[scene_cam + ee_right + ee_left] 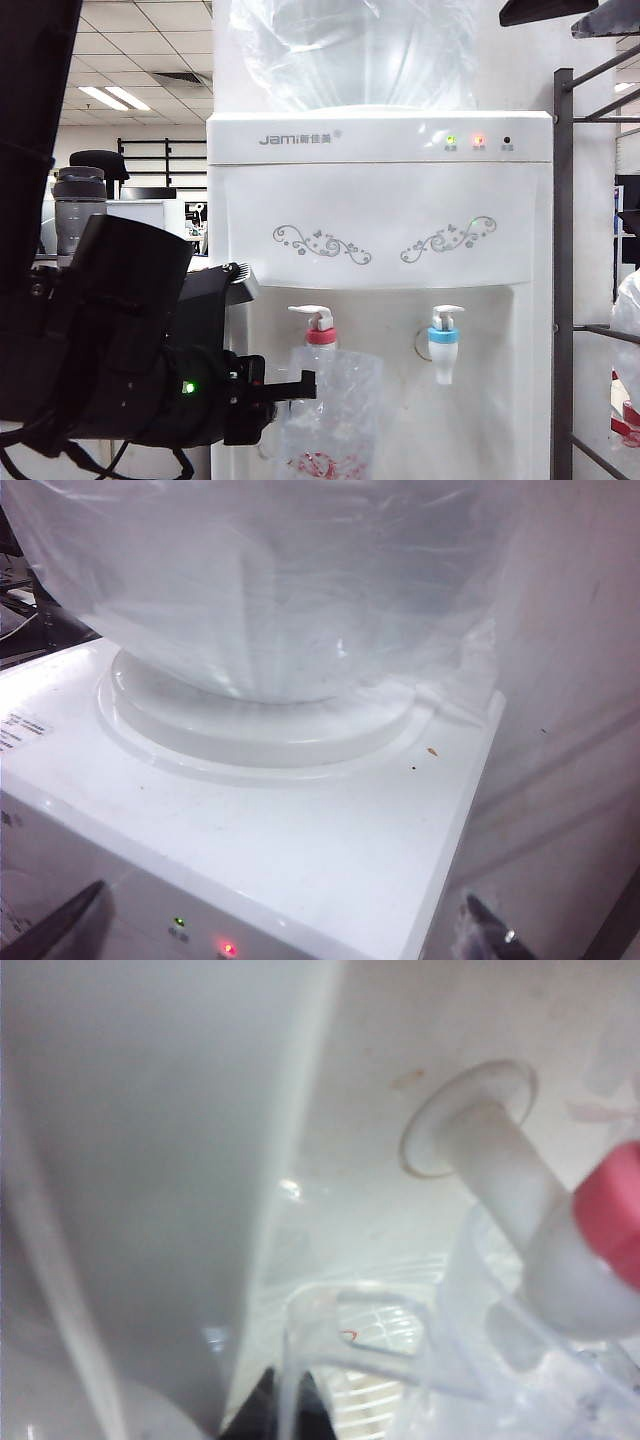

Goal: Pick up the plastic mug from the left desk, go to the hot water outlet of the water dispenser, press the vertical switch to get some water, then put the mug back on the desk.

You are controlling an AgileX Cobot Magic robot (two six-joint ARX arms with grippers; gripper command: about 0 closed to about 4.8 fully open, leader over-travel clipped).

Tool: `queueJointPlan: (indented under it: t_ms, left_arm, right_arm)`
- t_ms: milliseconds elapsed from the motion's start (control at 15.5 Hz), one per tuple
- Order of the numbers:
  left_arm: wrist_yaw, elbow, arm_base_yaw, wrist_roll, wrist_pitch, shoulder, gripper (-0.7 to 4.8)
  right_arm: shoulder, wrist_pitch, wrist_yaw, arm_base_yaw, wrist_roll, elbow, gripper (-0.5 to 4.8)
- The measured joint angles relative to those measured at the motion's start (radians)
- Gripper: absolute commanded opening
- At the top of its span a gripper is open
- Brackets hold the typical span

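**Left gripper holds the mug under the red tap**

The left gripper (300, 385) is clamped on the handle of the plastic mug (330, 415), its dark fingers reaching in from the left of the exterior view. The mug hangs in front of the water dispenser (380, 200), directly below the hot water outlet (321, 338), whose red collar sits just above the mug's mouth. The vertical switch (312, 315) stands up on top of that tap. The blue-collared tap (443, 345) is off to the right, well apart from the mug.

In the left wrist view the clear rim of the mug (400, 1350) lies close under the red collar (610, 1215) and the white spout stem.

The right gripper (290, 930) is up above the dispenser's top, near the big clear bottle (270, 580). Its two fingertips show at the lower edge of the right wrist view, spread wide with nothing between them. The indicator lights (478, 142) glow green and red on the front panel.
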Motion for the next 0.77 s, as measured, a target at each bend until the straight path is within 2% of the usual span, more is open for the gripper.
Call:
queueJointPlan:
  t_ms: [193,322,387,451,515,580,709,773]
  left_arm:
    - [0.000,0.000,0.000,0.000,0.000,0.000,-0.05]
    - [-0.002,0.000,0.000,0.000,0.000,0.000,-0.05]
    - [-0.002,0.000,0.000,0.000,0.000,0.000,-0.05]
    - [-0.002,0.000,0.000,0.000,0.000,0.000,-0.05]
    - [-0.002,0.000,0.000,0.000,0.000,0.000,-0.05]
    - [-0.002,0.000,0.000,0.000,0.000,0.000,-0.05]
    - [-0.002,0.000,0.000,0.000,0.000,0.000,-0.05]
    - [-0.002,0.000,-0.001,0.000,0.000,0.000,-0.05]
  right_arm:
    - [0.000,0.001,0.000,0.000,0.000,0.000,4.79]
    - [0.000,0.002,-0.031,0.003,0.098,0.000,4.79]
    - [0.003,0.012,-0.064,0.003,0.234,0.000,4.13]
    - [0.020,0.032,-0.077,0.003,0.343,0.001,2.69]
    - [0.038,0.031,-0.081,0.006,0.419,0.001,1.61]
    - [0.065,0.018,-0.079,0.023,0.470,0.001,1.57]
    - [0.158,0.024,-0.063,0.126,0.481,0.001,1.43]
    - [0.189,0.022,-0.064,0.146,0.515,0.000,1.43]
